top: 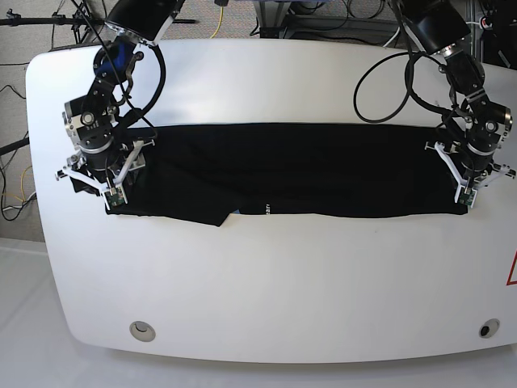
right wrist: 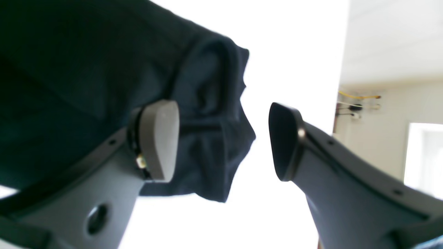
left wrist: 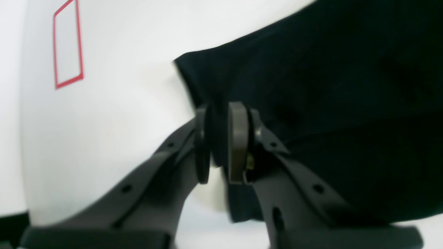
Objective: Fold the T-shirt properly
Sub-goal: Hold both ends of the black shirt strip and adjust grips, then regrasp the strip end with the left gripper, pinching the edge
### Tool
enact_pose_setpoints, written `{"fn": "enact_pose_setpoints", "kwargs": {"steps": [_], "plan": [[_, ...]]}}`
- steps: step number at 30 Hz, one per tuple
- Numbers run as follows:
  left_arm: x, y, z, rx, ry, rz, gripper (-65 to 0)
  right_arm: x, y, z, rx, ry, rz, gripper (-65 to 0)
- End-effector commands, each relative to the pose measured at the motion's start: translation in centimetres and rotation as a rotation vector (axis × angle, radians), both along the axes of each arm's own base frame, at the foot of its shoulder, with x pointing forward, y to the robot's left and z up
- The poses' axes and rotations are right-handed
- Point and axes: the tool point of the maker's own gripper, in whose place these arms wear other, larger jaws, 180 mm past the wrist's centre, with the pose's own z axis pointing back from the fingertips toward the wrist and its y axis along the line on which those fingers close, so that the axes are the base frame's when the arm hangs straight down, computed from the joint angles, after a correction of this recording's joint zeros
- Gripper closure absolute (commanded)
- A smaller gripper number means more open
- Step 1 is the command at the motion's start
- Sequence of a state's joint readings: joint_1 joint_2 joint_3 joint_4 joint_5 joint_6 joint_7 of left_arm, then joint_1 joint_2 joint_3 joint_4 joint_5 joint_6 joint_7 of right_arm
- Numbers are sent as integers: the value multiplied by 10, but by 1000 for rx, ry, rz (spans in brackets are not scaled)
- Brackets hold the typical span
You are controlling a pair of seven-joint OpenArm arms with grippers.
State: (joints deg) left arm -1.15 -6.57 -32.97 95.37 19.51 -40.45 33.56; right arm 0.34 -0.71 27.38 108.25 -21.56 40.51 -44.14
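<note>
A white table (top: 266,299) with rounded corners fills the base view, with cables and grey floor past its far edge. Two small round holes (top: 142,329) sit near its front edge, and a red outlined mark (left wrist: 68,45) shows on the white top in my left wrist view.

The T-shirt (top: 299,170) lies across the middle of the table as a long black band, folded lengthwise, with tiny white lettering (top: 266,211) at its front edge. One end reaches my right arm, the other my left.

My left gripper (left wrist: 218,145) is at the shirt's end on the base view's right. Its fingers (left wrist: 238,141) stand narrow, with nothing pinched between them; I am not holding the shirt there.

My right gripper (right wrist: 223,141) is at the other end. Its fingers (right wrist: 160,138) are spread wide, and a bunched corner of the shirt lies on the table below them. Nothing is clamped on this side.
</note>
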Motion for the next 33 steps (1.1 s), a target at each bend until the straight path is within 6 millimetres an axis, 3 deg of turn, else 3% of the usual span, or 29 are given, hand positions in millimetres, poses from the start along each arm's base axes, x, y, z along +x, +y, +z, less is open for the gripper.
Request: {"fn": "enact_pose_setpoints", "kwargs": {"steps": [1,9,13,23,33], "plan": [[11,6,21,12,-66,3,-96,12,-2,17,-5,-63,0,-394],[1,16,15,27,-19,37,-200,19,-3,14,14,-51,-13,-400],[-3,24,17,27,-16,55,-216,23,0,16,27,-54,-7,-405],[-12,38,18,37,-5,75,-177,35,23,17,86,-39,30,-415],[-7,20,11,65,9,9,-157,45,30,12,98,-49,15,-407]]}}
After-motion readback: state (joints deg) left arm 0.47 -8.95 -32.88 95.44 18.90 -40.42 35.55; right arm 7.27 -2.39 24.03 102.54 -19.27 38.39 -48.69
